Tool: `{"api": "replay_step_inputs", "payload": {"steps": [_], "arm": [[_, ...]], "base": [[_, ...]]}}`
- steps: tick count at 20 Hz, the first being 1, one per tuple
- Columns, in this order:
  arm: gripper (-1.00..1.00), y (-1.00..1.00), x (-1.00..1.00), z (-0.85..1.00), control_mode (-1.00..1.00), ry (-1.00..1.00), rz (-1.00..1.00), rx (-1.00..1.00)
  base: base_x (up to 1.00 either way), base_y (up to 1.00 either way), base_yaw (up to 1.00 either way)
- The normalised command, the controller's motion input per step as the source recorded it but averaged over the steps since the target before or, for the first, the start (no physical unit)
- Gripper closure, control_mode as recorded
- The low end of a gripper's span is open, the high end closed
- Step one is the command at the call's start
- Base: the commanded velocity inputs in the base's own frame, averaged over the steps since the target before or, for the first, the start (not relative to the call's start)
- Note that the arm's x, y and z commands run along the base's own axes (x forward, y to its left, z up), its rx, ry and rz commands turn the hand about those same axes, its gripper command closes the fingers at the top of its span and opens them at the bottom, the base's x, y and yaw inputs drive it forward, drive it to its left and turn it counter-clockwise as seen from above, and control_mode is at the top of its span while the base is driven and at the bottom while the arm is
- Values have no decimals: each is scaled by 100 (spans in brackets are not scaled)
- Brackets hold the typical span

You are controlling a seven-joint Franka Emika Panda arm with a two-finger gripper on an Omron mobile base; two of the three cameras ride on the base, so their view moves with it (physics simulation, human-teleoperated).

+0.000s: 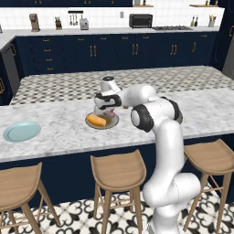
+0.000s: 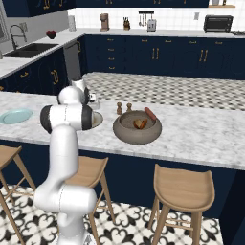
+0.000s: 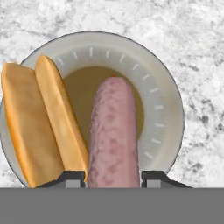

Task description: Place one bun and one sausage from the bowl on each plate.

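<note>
The marble counter point(image 1: 64, 132) is the broadest thing here, a long white slab veined with grey, smooth and flat, with three round-seated wooden stools point(image 1: 118, 170) tucked under its near edge. Behind it runs a patterned tiled floor and a wall of dark navy cabinets point(image 1: 114, 52) with brass handles.

The stone bowl point(image 2: 137, 127) sits on the counter to the arm's right, thick-walled, rough and grey-brown, deep and round. Inside it lies a golden bun point(image 2: 140, 124), and a reddish sausage point(image 2: 150, 114) leans over its far rim. Two small brown shakers point(image 2: 123, 108) stand just behind the bowl.

The tan plate point(image 3: 168, 109) lies near the middle of the counter, shallow and round, with a pale grey rim marked by short radial ticks and a brown centre. On it rests a split bun point(image 3: 39, 122), long and orange-gold, its two halves lying side by side toward one edge. Beside the bun, touching it near the fingertips, is a pink sausage point(image 3: 114, 131), a mottled rounded cylinder lying over the brown centre.

The blue plate point(image 1: 22, 131) is well apart at the far left of the counter, plain, pale and glossy.

The gripper point(image 3: 113, 178) hangs right over the tan plate, its dark fingers narrowly spread with the near end of the pink sausage between them, gripping it.
</note>
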Motion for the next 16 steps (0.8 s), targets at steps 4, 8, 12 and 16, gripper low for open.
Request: {"api": "replay_step_inputs", "payload": {"steps": [4, 8, 12, 16], "arm": [[100, 0, 44, -46, -100, 0, 0, 0], [-100, 0, 9, -5, -100, 0, 0, 0], [-100, 0, 4, 0, -100, 0, 0, 0], [-100, 0, 14, 0, -100, 0, 0, 0]], "base": [[0, 0, 0], [0, 0, 0], [0, 0, 0], [0, 0, 0]]}}
